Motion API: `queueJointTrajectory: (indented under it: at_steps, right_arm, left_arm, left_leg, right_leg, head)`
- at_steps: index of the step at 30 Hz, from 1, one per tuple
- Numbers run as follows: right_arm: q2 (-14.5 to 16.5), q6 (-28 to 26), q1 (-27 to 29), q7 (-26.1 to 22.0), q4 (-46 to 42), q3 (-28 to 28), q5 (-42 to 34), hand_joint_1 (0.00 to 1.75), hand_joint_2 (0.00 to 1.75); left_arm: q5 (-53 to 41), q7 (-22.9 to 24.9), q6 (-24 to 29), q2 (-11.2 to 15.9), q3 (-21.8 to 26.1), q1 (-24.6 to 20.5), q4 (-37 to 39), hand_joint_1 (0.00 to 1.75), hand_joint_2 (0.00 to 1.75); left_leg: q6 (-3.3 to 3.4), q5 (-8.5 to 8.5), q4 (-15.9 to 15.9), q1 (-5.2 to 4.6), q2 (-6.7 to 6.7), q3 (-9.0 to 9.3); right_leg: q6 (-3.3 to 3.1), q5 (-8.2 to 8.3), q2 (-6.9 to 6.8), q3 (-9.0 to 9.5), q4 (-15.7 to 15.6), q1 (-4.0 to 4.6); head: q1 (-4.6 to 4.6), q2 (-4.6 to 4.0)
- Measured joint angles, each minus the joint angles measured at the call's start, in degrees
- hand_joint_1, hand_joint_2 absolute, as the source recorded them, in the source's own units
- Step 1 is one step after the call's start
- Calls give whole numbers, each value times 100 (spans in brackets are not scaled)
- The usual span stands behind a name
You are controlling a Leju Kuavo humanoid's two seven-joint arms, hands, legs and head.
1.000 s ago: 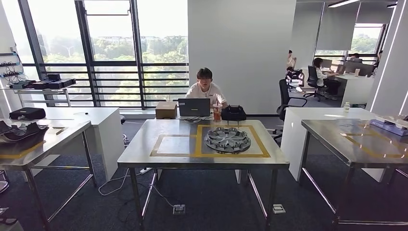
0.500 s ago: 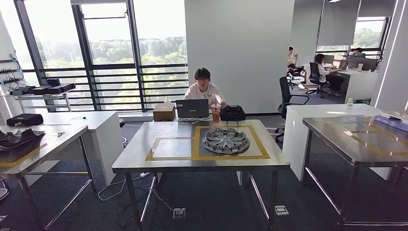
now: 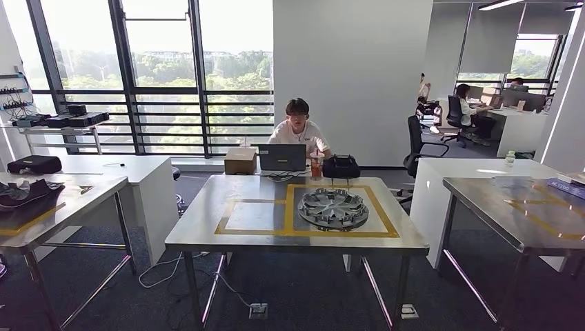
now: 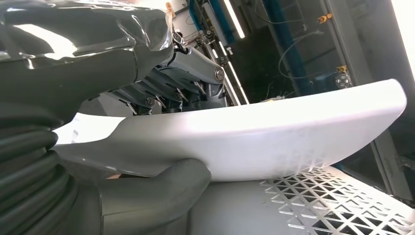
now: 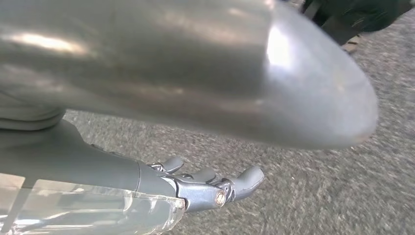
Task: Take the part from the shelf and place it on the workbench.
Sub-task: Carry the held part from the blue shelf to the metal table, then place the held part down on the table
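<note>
Left hand [image 4: 161, 105] grips the part [image 4: 254, 142], a pale curved panel, thumb under it and dark fingers over its top edge. Right hand [image 5: 205, 188] is empty over the floor; the rounded silver shape is its own thumb, close to the camera. So the part is in the robot's left hand, off the shelf, not yet down.

Step in hand, as I judge it: carry to the workbench [image 3: 207, 231] ahead. Keep the panel level, left hand steady, walk up square to the near edge. The round metal disc [image 3: 333, 207] already fills the right taped square, so the bare left taped square [image 3: 252, 215] looks the better spot. Lower flat, let go only once it rests.

Hard to make out: part's full shape, partly hidden in the left wrist view. Beyond the bench a person [image 3: 298, 131] sits behind a laptop [image 3: 281, 156]; keep the long panel short of them.
</note>
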Motion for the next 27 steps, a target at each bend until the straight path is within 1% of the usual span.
queueJointTrajectory:
  at_steps: [1, 2, 3, 4, 5, 6, 7, 9, 11, 12, 13, 15, 16, 17, 18, 19, 20, 21, 22, 23, 24, 25, 26, 27]
  right_arm:
    - [-3, -17, -2, -17, 0, 22, -28, 0, 0]
    - [-7, -36, -2, -33, 0, 47, -65, 0, 0]
    - [-13, -50, -3, -49, 0, 78, -107, 0, 0]
    - [-21, -61, -6, -62, 0, 109, -149, 0, 0]
    - [-31, -68, -12, -72, 0, 140, -188, 0, 0]
    - [-42, -72, -22, -79, 0, 171, -215, 0, 0]
    - [-49, -70, -33, -81, 0, 200, -234, 0, 0]
    - [-55, -54, -51, -61, 0, 266, -259, 0, 0]
    - [-54, -26, -54, -19, -2, 333, -278, 0, 0]
    - [-54, -12, -53, 3, -3, 367, -292, 0, 0]
    - [-54, 4, -51, 32, -4, 401, -312, 0, 0]
    - [-55, 40, -52, 93, -4, 468, -362, 0, 0]
    - [-54, 56, -48, 121, -3, 502, -386, 0, 0]
    - [-55, 69, -40, 144, -3, 532, -410, 0, 0]
    - [-56, 80, -28, 162, -2, 562, -435, 0, 0]
    - [-57, 91, -14, 174, -2, 590, -460, 0, 0]
    - [-59, 103, -5, 185, -2, 620, -490, 0, 0]
    - [-60, 110, 0, 193, -1, 650, -522, 0, 0]
    - [-62, 115, 3, 198, -1, 681, -552, 0, 0]
    - [-65, 116, 6, 196, 0, 712, -580, 0, 0]
    - [-68, 118, 10, 183, 0, 741, -601, 0, 0]
    - [-72, 121, 16, 161, 0, 772, -617, 0, 0]
    - [-76, 124, 21, 130, 0, 802, -627, 0, 0]
    - [-81, 126, 22, 91, 0, 835, -633, 0, 0]
  left_arm:
    - [14, 19, 1, -6, -1, 2, 0, 131, 175]
    - [27, 34, 1, -10, 0, 2, 0, 131, 175]
    - [40, 45, 1, -15, 1, 1, -1, 131, 175]
    - [48, 57, 0, -22, 2, 0, -1, 131, 175]
    - [49, 67, 0, -29, 3, 0, 0, 131, 175]
    - [51, 77, 0, -35, 3, -2, 1, 131, 175]
    - [53, 85, 1, -38, 3, -4, 1, 131, 175]
    - [58, 124, 16, -49, 3, 10, -3, 131, 175]
    - [58, 182, 66, -73, 2, 62, -38, 131, 175]
    - [57, 203, 100, -84, -2, 89, -63, 131, 175]
    - [57, 216, 133, -88, -10, 110, -85, 131, 175]
    - [72, 220, 182, -86, -36, 147, -101, 131, 175]
    - [82, 219, 195, -84, -47, 170, -101, 131, 175]
    - [91, 215, 203, -83, -54, 189, -101, 131, 175]
    - [93, 205, 206, -82, -58, 198, -101, 131, 175]
    - [91, 187, 204, -81, -59, 191, -100, 131, 175]
    - [89, 163, 199, -79, -59, 171, -99, 131, 175]
    - [89, 144, 189, -78, -57, 152, -97, 131, 175]
    - [92, 132, 176, -79, -55, 145, -97, 131, 175]
    - [96, 133, 165, -82, -51, 155, -98, 131, 175]
    - [98, 146, 157, -86, -49, 177, -104, 131, 175]
    - [99, 161, 154, -91, -45, 199, -117, 131, 175]
    - [99, 178, 154, -97, -42, 212, -129, 131, 175]
    - [99, 191, 154, -107, -40, 216, -140, 131, 175]
  left_leg:
    - [11, -29, 3, -14, -11, 20]
    - [13, -63, 9, -24, -25, 51]
    - [5, -105, 19, -29, -37, 96]
    - [-10, -156, 37, -31, -45, 144]
    - [-34, -222, 73, -46, -48, 172]
    - [-59, -289, 108, -60, -51, 189]
    - [-83, -346, 136, -74, -53, 195]
    - [-127, -421, 157, -79, -50, 203]
    - [-191, -503, 258, -55, -37, 182]
    - [-234, -608, 445, -36, -30, 96]
    - [-279, -753, 752, -10, -26, -63]
    - [-348, -1043, 1515, 44, -14, -520]
    - [-367, -1080, 1781, 67, -6, -715]
    - [-374, -1004, 1850, 86, 1, -817]
    - [-373, -823, 1712, 99, 9, -815]
    - [-358, -558, 1358, 105, 13, -693]
    - [-328, -305, 927, 99, 19, -524]
    - [-297, -129, 567, 84, 26, -374]
    - [-264, -36, 326, 63, 30, -274]
    - [-234, -29, 233, 39, 32, -239]
    - [-211, -46, 227, 19, 29, -237]
    - [-176, -34, 188, 25, 23, -207]
    - [-140, -16, 136, 30, 19, -158]
    - [-100, 4, 83, 38, 17, -103]
  right_leg:
    - [18, -9, 0, -203, 233, 1]
    - [55, 84, -1, -293, 242, 1]
    - [103, 277, -1, -250, -2, 1]
    - [151, 519, -3, -118, -405, 0]
    - [168, 738, -5, 47, -819, 7]
    - [143, 887, -6, 185, -1133, 11]
    - [93, 951, -6, 265, -1297, 19]
    - [-27, 937, -3, 307, -1339, 31]
    - [-98, 912, 3, 336, -1348, 9]
    - [-131, 897, 4, 358, -1354, -9]
    - [-159, 881, 5, 379, -1357, -18]
    - [-188, 838, 5, 418, -1355, -17]
    - [-188, 815, 7, 440, -1355, -17]
    - [-180, 789, 9, 470, -1354, -17]
    - [-169, 763, 13, 508, -1355, -18]
    - [-154, 734, 17, 554, -1356, -17]
    - [-137, 707, 20, 595, -1359, -17]
    - [-114, 683, 24, 625, -1362, -7]
    - [-87, 660, 25, 642, -1366, -2]
    - [-56, 644, 26, 649, -1372, -2]
    - [-20, 633, 25, 659, -1386, -1]
    - [12, 621, 15, 664, -1394, -5]
    - [35, 602, 7, 662, -1370, -5]
    - [39, 542, 1, 606, -1250, 0]
  head:
    - [7, 0]
    - [10, -1]
    - [16, -1]
    - [18, -1]
    - [25, -2]
    - [26, -2]
    - [25, -2]
    - [13, -3]
    - [3, -2]
    - [-3, -2]
    - [-8, -1]
    - [-20, -2]
    - [-25, -2]
    - [-29, -2]
    - [-33, -2]
    - [-37, -1]
    - [-39, -2]
    - [-39, -2]
    - [-42, -2]
    - [-39, -2]
    - [-39, -2]
    - [-39, -1]
    - [-32, -1]
    - [-29, -1]
